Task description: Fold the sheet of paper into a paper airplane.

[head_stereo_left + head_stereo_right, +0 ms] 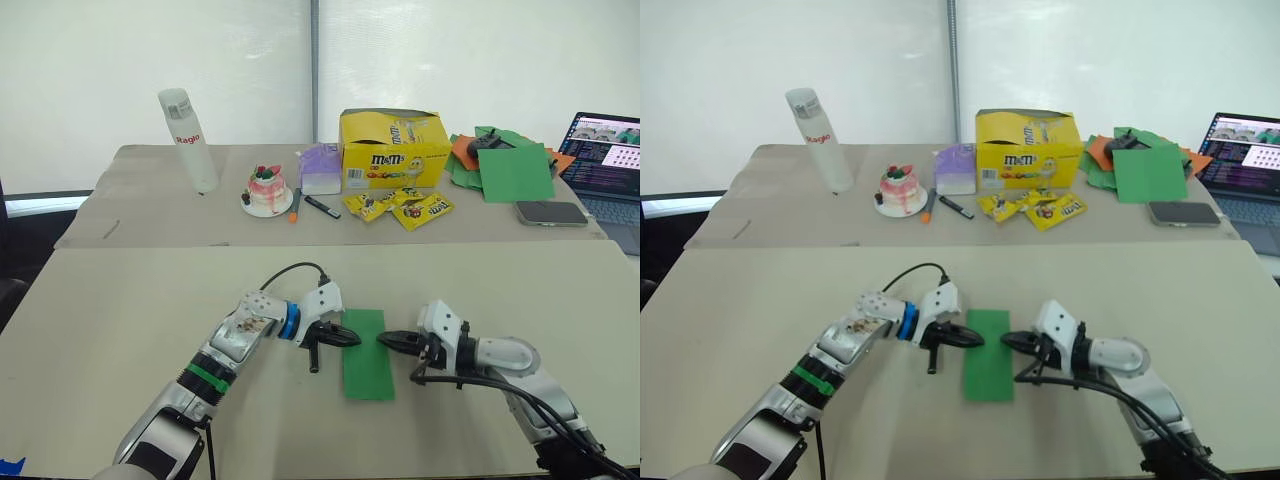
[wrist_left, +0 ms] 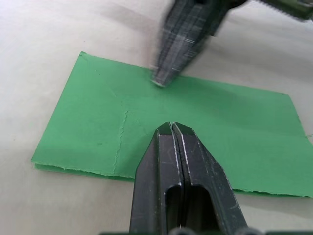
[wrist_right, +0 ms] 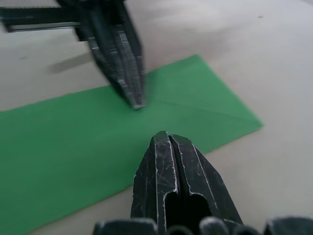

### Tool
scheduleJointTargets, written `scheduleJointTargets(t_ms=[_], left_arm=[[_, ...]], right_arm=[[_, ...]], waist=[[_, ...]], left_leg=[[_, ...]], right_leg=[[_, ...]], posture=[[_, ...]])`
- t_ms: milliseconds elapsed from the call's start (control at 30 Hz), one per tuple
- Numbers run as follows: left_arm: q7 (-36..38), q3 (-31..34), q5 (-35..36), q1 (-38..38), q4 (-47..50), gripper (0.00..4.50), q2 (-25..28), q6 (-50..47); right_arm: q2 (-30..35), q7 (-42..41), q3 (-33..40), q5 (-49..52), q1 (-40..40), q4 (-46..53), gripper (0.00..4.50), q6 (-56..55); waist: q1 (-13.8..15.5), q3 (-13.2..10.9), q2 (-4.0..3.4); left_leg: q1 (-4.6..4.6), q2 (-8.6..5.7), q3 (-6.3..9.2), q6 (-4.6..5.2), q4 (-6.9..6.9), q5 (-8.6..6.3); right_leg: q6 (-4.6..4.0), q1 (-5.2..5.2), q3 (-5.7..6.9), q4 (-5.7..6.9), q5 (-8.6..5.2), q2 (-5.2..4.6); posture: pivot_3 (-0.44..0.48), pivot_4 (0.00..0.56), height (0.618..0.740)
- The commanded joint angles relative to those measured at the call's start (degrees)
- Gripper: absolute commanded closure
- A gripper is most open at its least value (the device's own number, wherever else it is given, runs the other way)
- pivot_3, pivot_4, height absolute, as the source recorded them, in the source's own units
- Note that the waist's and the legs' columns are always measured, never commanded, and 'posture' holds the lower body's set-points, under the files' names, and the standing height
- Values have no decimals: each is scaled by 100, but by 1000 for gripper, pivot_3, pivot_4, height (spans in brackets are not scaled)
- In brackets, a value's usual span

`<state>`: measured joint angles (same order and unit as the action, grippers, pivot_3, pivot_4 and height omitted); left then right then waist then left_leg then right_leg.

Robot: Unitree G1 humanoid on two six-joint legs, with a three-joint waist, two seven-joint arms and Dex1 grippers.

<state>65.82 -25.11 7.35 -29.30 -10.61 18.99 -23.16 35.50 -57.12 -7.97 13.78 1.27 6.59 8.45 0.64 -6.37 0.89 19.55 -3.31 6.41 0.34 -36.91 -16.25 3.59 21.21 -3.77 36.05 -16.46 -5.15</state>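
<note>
The sheet of paper [image 1: 366, 352] lies flat on the near table as a narrow, bright green folded strip, its long side running away from me. My left gripper [image 1: 352, 337] is shut, its tips pressing on the strip's left edge; in the left wrist view the shut fingers [image 2: 172, 147] rest over the green paper [image 2: 98, 127]. My right gripper [image 1: 384, 341] is shut too, its tips at the strip's right edge. The two grippers point at each other across the paper [image 3: 73, 142].
On the far table stand a white bottle [image 1: 188, 139], a small cake [image 1: 267, 190], a yellow candy box [image 1: 392, 148], candy packets [image 1: 400, 207], a heap of green and orange sheets [image 1: 505, 160], a phone [image 1: 551, 213] and a laptop [image 1: 610, 160].
</note>
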Motion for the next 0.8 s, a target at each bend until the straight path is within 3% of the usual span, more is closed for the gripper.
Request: scheduleJointTargets(t_ms=[33,533,800], left_arm=[[8,-158,-113,52,-24,4464,43,-128],[75,-174,-153,85,-55,4464,72,256],[105,224,162,92,231,4464,182,405]], right_arm=[[202,-265,-55,98,-369,225,4500,88],[864,-535,-77,558,-1861,1211,4500,375],[1349,-315,847,1801,-2041,2425,4500,1803]], waist=[[4,0,1],[12,-6,15],[15,-11,16]], left_leg=[[-1,0,0,0,0,0],[-7,4,1,6,1,-4],[12,3,1,5,0,-4]], right_leg=[[0,-1,0,-1,0,0],[4,-13,1,-11,-2,1],[4,-1,-1,-13,-3,-2]], posture=[[0,150,740],[0,150,740],[0,150,740]])
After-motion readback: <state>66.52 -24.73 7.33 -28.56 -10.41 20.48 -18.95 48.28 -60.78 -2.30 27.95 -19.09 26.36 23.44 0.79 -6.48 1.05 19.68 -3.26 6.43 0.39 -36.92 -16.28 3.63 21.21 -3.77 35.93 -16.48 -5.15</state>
